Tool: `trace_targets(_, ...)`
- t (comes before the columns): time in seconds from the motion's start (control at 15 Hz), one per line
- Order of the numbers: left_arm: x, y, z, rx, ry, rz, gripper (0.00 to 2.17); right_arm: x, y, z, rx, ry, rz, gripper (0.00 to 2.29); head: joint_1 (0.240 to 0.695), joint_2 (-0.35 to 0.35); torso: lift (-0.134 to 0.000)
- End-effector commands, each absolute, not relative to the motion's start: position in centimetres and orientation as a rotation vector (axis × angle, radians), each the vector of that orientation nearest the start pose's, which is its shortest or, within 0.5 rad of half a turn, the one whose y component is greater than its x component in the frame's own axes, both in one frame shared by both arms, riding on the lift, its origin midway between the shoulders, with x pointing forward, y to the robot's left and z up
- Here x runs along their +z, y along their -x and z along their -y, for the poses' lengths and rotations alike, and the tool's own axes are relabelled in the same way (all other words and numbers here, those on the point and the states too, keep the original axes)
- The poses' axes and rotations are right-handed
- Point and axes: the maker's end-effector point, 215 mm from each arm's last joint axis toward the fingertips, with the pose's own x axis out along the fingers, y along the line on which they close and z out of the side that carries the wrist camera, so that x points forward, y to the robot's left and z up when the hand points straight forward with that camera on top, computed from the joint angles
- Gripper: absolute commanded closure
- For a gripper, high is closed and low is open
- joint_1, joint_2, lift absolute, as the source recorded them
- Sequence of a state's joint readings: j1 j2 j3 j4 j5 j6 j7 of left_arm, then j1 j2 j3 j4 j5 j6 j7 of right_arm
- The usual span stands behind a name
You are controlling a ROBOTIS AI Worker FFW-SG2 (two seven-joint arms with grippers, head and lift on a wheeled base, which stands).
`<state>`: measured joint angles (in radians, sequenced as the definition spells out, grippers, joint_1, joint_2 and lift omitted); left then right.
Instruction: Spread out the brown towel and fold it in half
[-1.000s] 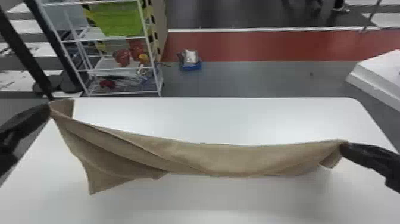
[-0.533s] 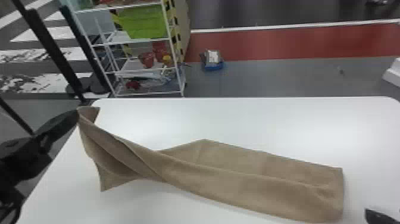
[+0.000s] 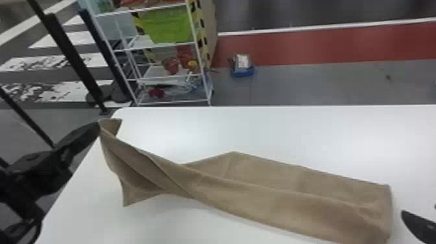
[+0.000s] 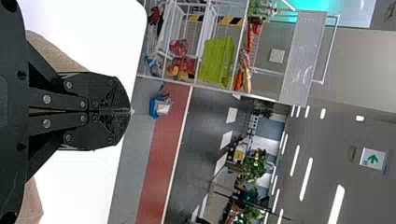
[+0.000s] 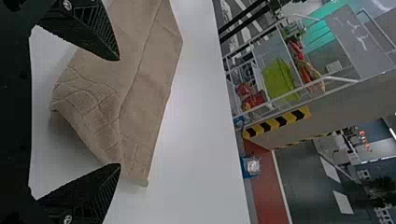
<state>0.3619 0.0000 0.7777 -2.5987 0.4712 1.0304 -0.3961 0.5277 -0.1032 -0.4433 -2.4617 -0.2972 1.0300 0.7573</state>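
The brown towel point(image 3: 275, 191) lies twisted and partly folded over across the table, its left end raised to my left gripper point(image 3: 99, 125). That gripper is shut on a corner of it, with a small flap sticking out beyond the tip. My left gripper point(image 4: 130, 111) has its two fingers pressed together in the left wrist view. At the lower right edge of the head view is my right gripper point(image 3: 418, 227), just right of the towel's loose end. In the right wrist view my right gripper point(image 5: 119, 112) stands open, the towel point(image 5: 144, 84) lying beyond and between its parted fingers.
A white table point(image 3: 259, 129) carries the towel, with bare surface behind it and in front of its left part. Past the table's far edge stand a white wire shelf point(image 3: 172, 76) with a green bin and a small blue box point(image 3: 241, 68) on the floor.
My right gripper has let go of the towel's right end and moved away toward the lower right; that end has dropped onto the table. The head view has swung left.
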Motion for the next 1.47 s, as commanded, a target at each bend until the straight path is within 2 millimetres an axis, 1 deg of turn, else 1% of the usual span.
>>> trace_targets(0.0,-22.5,-38.8,-40.5,0.017,0.206,-0.23,1.62,-33.2,-35.6,23.4,0.523,-0.131,-0.481,0.08,0.695,0.237,-0.124)
trace_targets(0.13,-22.5,-38.7,-40.6,0.019,0.206,-0.229,1.62,-30.7,-36.5,22.5,0.548,0.034,-0.375,0.09,0.695,0.255,-0.124)
trace_targets(0.2,-22.5,-38.7,-40.6,0.019,0.206,-0.229,1.62,-29.8,-36.6,22.0,0.577,0.079,-0.341,0.1,0.695,0.259,-0.124)
trace_targets(0.27,-22.5,-38.7,-40.6,0.02,0.205,-0.23,1.62,-29.1,-36.7,21.8,0.588,0.119,-0.312,0.1,0.695,0.264,-0.124)
trace_targets(0.33,-22.4,-38.7,-40.8,0.025,0.203,-0.226,1.62,-29.0,-36.9,21.1,0.602,0.171,-0.297,0.1,0.695,0.27,-0.124)
trace_targets(0.4,-22.4,-38.7,-40.8,0.025,0.204,-0.228,1.62,-29.1,-37.0,20.5,0.616,0.248,-0.287,0.1,0.695,0.275,-0.124)
trace_targets(0.47,-22.3,-38.7,-40.8,0.026,0.203,-0.227,1.62,-29.4,-36.9,20.2,0.625,0.32,-0.283,0.1,0.695,0.28,-0.124)
trace_targets(0.6,-22.3,-38.8,-40.7,0.026,0.203,-0.227,1.62,-30.7,-36.5,19.8,0.655,0.448,-0.297,0.1,0.695,0.299,-0.124)
trace_targets(0.8,-22.3,-38.8,-40.7,0.027,0.202,-0.227,1.62,-32.6,-36.0,21.1,0.643,0.546,-0.35,0.12,0.695,0.306,-0.124)
trace_targets(0.93,-22.4,-38.7,-40.8,0.029,0.203,-0.229,1.62,-34.0,-36.2,22.1,0.621,0.536,-0.377,0.13,0.695,0.295,-0.124)
trace_targets(1.0,-22.5,-38.7,-40.7,0.027,0.203,-0.23,1.62,-34.7,-36.5,23.1,0.584,0.509,-0.396,0.13,0.695,0.289,-0.124)
trace_targets(1.07,-22.4,-38.8,-40.4,0.021,0.203,-0.229,1.62,-35.1,-37.1,23.5,0.578,0.474,-0.401,0.13,0.695,0.281,-0.124)
trace_targets(1.13,-22.5,-38.9,-40.3,0.019,0.204,-0.232,1.62,-35.7,-38.0,24.0,0.569,0.417,-0.411,0.13,0.695,0.272,-0.124)
trace_targets(1.33,-22.9,-38.5,-40.2,0.018,0.2,-0.243,1.62,-36.1,-40.7,24.0,0.573,0.233,-0.405,0.13,0.695,0.238,-0.124)
trace_targets(1.4,-23.2,-38.1,-40.0,0.014,0.195,-0.254,1.62,-37.4,-41.2,24.4,0.56,0.179,-0.44,0.13,0.695,0.235,-0.124)
